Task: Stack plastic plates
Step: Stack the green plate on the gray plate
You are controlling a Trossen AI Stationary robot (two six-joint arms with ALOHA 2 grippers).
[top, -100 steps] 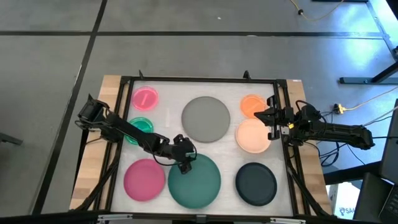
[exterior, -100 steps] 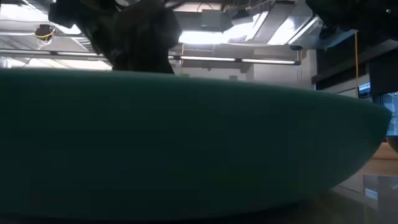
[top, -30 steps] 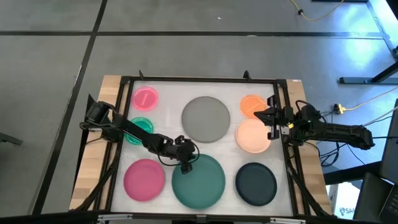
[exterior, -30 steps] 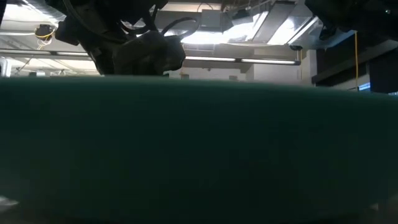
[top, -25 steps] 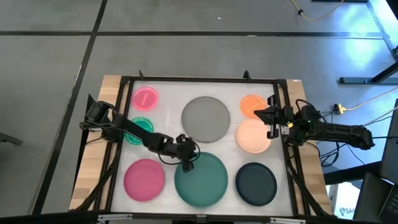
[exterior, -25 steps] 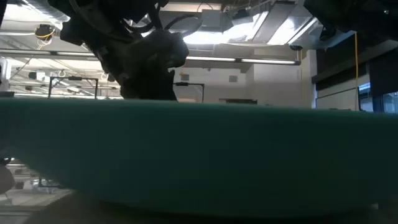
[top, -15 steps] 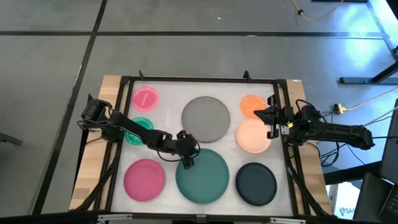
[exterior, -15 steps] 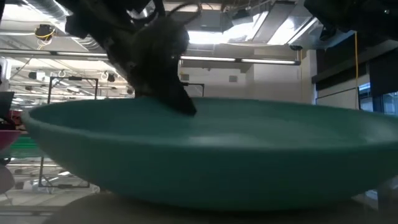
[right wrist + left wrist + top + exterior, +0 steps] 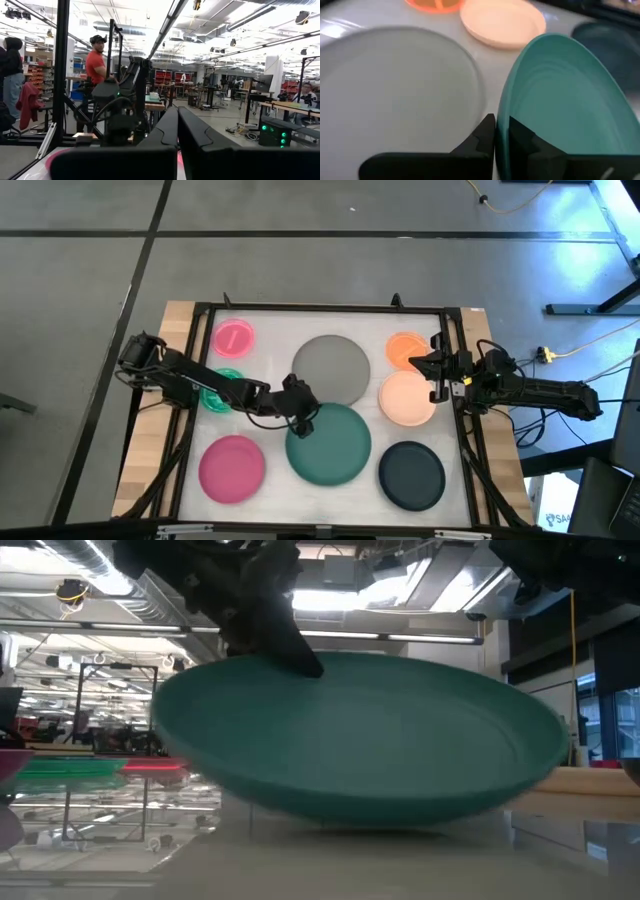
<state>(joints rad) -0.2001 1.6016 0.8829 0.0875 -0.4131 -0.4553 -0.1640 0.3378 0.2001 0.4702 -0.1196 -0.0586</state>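
The left hand (image 9: 299,418) is pinching the teal plate (image 9: 329,443) by its rim, tilting it off the worktop (image 9: 270,370) – the grey plate (image 9: 331,370) lying just beyond it – while the right hand (image 9: 434,380), nearly closed, is hovering by the peach plate (image 9: 405,399).

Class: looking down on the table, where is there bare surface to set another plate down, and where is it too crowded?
Bare strips: between the pink plate and grey plate, and in front of the magenta plate. Crowded: the left gripper holds the teal plate tilted beside the grey one.
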